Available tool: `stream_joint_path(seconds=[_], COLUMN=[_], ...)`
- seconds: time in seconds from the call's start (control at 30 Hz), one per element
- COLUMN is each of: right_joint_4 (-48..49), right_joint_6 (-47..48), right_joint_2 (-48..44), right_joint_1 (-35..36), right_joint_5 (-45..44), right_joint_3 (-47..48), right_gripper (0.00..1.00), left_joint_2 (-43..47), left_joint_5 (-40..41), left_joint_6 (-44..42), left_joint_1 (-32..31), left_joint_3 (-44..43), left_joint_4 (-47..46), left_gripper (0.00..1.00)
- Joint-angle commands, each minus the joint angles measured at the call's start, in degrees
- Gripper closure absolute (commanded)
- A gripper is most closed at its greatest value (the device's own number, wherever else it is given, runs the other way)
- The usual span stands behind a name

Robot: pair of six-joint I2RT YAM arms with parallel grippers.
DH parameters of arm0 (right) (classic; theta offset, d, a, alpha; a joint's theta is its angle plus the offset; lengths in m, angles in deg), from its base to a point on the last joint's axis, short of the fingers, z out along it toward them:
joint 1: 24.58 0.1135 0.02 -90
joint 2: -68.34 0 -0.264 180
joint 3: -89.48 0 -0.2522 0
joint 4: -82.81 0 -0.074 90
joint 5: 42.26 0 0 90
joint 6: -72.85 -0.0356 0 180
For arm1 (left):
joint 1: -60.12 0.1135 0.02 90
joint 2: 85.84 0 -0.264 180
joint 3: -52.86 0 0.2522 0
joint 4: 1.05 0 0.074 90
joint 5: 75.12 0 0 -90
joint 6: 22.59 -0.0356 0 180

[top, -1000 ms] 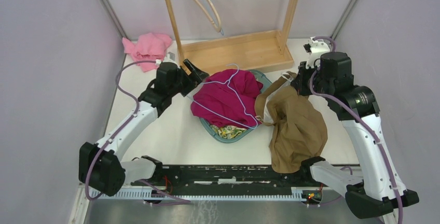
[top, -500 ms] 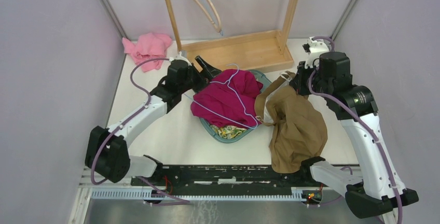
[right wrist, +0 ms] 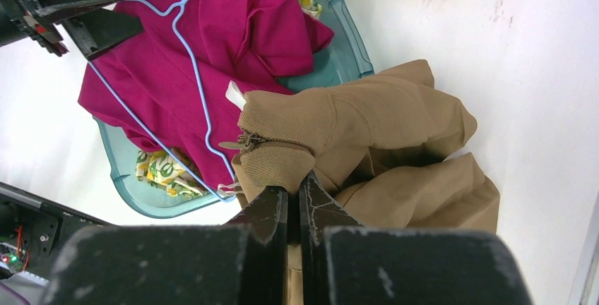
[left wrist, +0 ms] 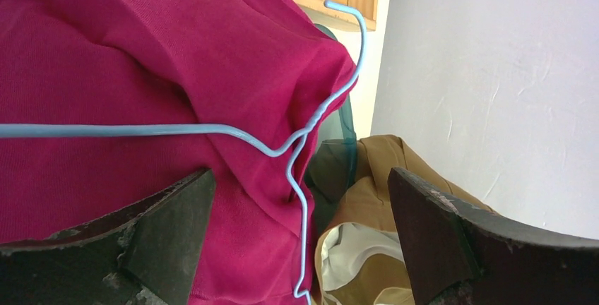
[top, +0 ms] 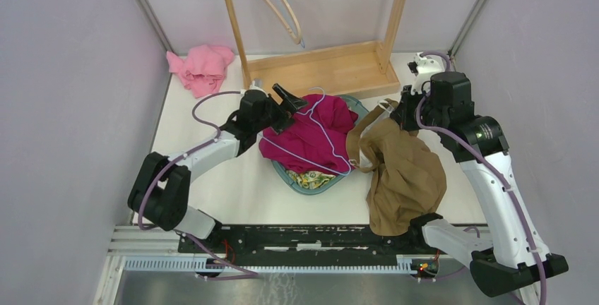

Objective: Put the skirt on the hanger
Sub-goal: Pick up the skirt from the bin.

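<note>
The tan skirt (top: pixel 404 171) hangs right of the basin, and my right gripper (right wrist: pixel 293 186) is shut on its waistband (right wrist: pixel 282 160). A light blue wire hanger (top: pixel 321 132) rests on a magenta garment (top: pixel 304 139) in the teal basin. My left gripper (top: pixel 289 97) hovers open at the hanger's hook end. In the left wrist view the hanger's neck (left wrist: pixel 300 142) runs between the wide-apart fingers (left wrist: pixel 176 206), untouched. The skirt's white lining (left wrist: pixel 353 245) shows right of the hanger.
The teal basin (top: pixel 284 176) also holds a green-patterned cloth (top: pixel 311 178). A wooden rack (top: pixel 325 70) with wooden hangers (top: pixel 279 8) stands at the back. A pink cloth (top: pixel 201 66) lies at the back left. Walls close both sides.
My left arm has swung right, from beside the basin to over the hanger's hook, and its jaws have opened a little wider. The right gripper has stayed shut on the skirt.
</note>
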Motion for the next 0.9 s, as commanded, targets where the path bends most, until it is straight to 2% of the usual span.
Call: stream_joint_path(seconds=[0.0,0.23,0.47,0.6,0.87], right_joint_4=[3.07,2.72,3.30,3.75,3.63], right_joint_6=[-0.64,-0.17,-0.24,-0.54,-0.70], right_joint_2=[-0.87,-1.26,-1.25,-1.04,-1.19], right_joint_1=[-0.25,-0.25,-0.23,-0.22,-0.21], right_joint_5=[0.65,0.43,0.88,1.39,1.52], right_joint_3=[0.19,0.08,-0.54,-1.04,-0.89], right_gripper=[0.99,0.99,0.99,0.99,0.99], left_joint_2=[-2.18,-4.43,4.43,6.35,3.02], left_joint_5=[-0.22,-2.97,-4.41,-4.08,-2.89], left_joint_6=[5.26,8.23,8.12,7.13,7.46], left_joint_1=[-0.40,-0.40,-0.91,-1.00,-1.48], left_joint_3=[1.16,1.56,3.58,3.90,1.60], left_joint_4=[-8.94,-13.17,-8.59,-5.82,-7.66], left_gripper=[0.01,0.02,0.02,0.02,0.02])
